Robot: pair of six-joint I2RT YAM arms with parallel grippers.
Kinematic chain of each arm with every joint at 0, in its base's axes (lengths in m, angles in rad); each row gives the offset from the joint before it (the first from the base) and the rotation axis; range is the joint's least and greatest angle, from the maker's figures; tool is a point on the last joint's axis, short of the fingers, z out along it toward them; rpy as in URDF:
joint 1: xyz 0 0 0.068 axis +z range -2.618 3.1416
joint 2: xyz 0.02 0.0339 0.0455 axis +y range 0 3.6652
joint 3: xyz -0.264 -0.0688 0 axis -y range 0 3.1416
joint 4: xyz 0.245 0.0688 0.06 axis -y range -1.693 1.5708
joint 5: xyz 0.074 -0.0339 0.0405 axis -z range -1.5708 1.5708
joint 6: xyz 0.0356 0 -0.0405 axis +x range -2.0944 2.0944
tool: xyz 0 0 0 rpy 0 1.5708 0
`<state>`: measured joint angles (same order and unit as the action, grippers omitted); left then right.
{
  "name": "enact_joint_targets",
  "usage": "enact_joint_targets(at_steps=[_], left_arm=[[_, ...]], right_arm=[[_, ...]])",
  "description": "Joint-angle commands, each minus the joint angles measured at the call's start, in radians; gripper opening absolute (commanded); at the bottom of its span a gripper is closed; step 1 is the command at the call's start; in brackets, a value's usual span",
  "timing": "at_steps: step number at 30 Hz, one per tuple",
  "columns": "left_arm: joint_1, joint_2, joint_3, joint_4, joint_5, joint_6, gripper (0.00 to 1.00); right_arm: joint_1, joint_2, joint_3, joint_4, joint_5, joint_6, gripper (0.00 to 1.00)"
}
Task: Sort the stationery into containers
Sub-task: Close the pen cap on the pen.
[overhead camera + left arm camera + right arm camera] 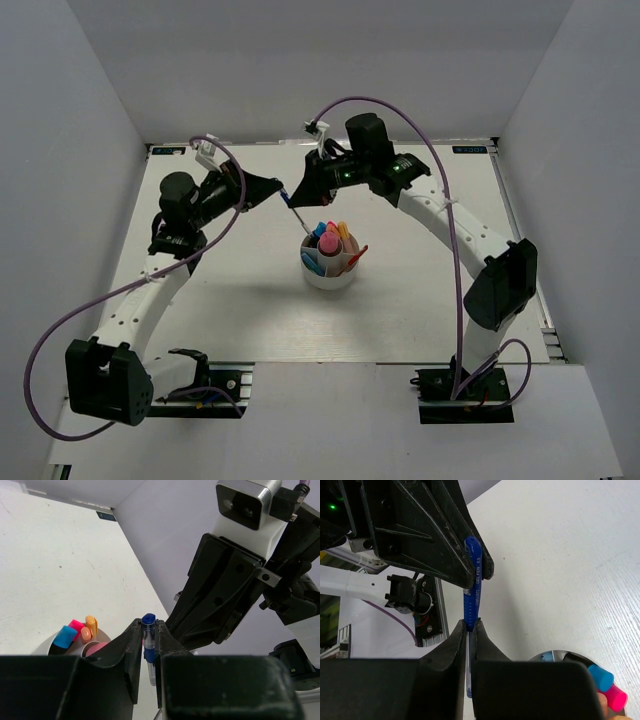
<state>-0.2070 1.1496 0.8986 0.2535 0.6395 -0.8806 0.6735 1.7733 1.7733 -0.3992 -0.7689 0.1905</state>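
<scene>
Blue pen [472, 587] slants between left tool [148, 625] and right tool [469, 622], both pinching it, beside the cup [330, 283], over the far half of the table [230, 290].

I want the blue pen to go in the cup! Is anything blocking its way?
Nothing visible lies between the blue pen and the cup nearby. Both the left gripper and the right gripper pinch the pen, and highlighters stand in the cup.

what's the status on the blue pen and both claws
Left claw and right claw both shut on the blue pen, held between them. White cup close by, highlighters already in it. Nothing seen in the way.
</scene>
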Motion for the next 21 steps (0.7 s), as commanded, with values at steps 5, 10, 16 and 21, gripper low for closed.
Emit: enact_joint_targets(at_steps=[5,10,16,21], left_arm=[[0.009,0.027,0.075,-0.028,0.038,0.017,0.00],[0.018,0.036,0.102,-0.013,0.032,0.025,0.00],[0.018,0.041,0.114,0.000,0.015,0.028,0.00],[0.009,0.065,0.153,-0.014,0.064,0.136,0.00]], right_arm=[[-0.006,-0.084,-0.063,0.118,-0.036,0.027,0.25],[-0.005,-0.115,-0.089,0.105,-0.003,0.027,0.73],[-0.009,-0.189,-0.170,0.076,0.026,-0.022,0.81],[-0.040,-0.284,-0.307,0.011,0.100,-0.085,0.83]])
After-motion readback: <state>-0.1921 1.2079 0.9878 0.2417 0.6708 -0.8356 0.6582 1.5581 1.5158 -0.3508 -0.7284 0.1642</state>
